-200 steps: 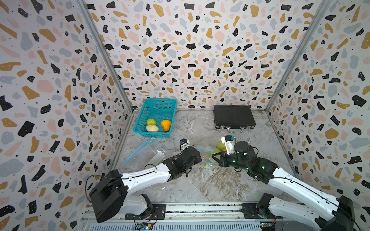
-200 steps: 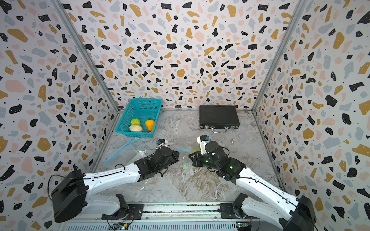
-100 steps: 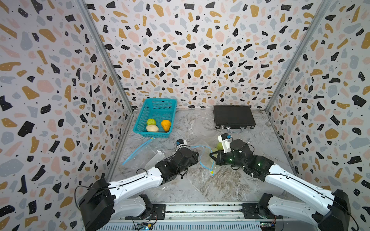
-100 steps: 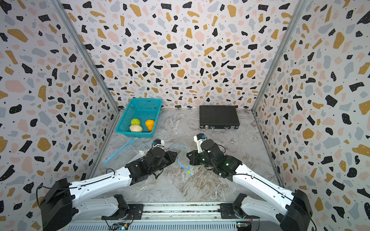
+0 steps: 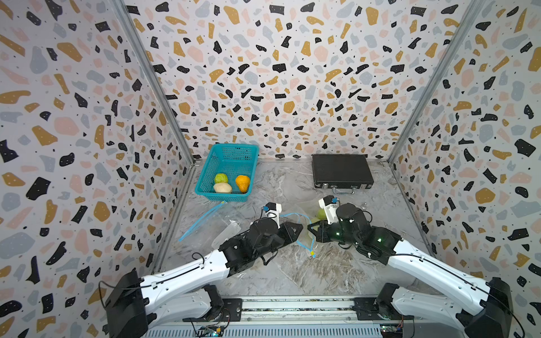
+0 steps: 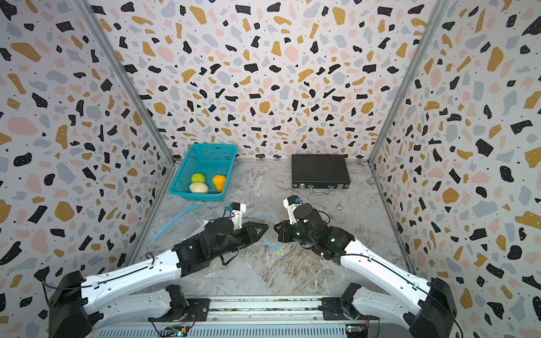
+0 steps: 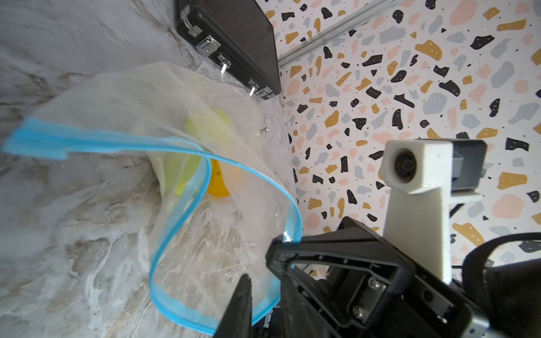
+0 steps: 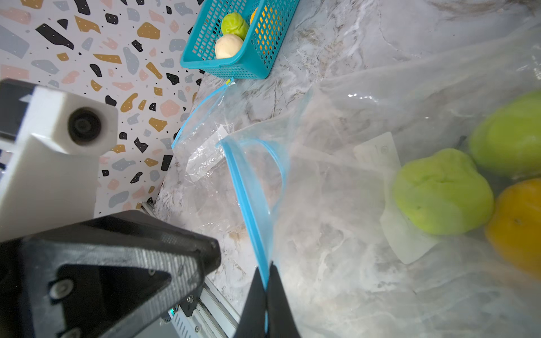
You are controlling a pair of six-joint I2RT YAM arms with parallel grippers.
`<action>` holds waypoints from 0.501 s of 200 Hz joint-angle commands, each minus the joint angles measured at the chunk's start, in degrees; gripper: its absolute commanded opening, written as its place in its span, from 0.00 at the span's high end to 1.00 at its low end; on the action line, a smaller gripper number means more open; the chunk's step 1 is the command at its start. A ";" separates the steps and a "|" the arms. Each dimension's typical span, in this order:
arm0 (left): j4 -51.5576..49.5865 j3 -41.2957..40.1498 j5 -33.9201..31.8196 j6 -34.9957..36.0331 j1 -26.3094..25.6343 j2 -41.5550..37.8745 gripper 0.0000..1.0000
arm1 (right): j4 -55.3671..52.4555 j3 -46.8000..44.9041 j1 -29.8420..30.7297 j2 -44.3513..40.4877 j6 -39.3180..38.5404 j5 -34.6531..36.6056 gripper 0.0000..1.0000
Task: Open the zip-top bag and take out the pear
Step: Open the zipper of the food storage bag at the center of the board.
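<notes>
Bag mouth held open, pear not out yet.
Nearest, we see the right gripper [image 8: 266,275] pinched tight on the blue lip of the zip-top bag [image 8: 251,204]; the left gripper [image 5: 300,228] sits at the other lip, grip unclear. The pear [image 8: 509,137] lies deep inside beside a lumpy green fruit [image 8: 442,190]. Risk: the thin lip slips and the mouth collapses, or we grab the wrong fruit.

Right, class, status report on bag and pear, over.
Right pincer shut on zip-top bag rim; left pincer at rim, grip unclear. Bag mouth open, pear inside. Lumpy green fruit, orange fruit beside it.
</notes>
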 commanded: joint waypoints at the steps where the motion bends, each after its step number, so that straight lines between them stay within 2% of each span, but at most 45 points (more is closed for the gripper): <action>1: 6.30 1.67 2.84 -2.09 -0.75 3.71 0.82 | -0.88 1.78 0.16 -1.12 -0.99 1.27 1.00; 57: 11.98 -0.13 1.95 -3.98 -0.95 8.83 0.83 | -4.10 1.54 0.14 -2.39 -1.41 4.34 1.00; 100: 15.60 -3.07 1.44 -5.42 -0.95 8.51 0.84 | -4.43 0.64 0.01 -4.35 -1.65 5.08 1.00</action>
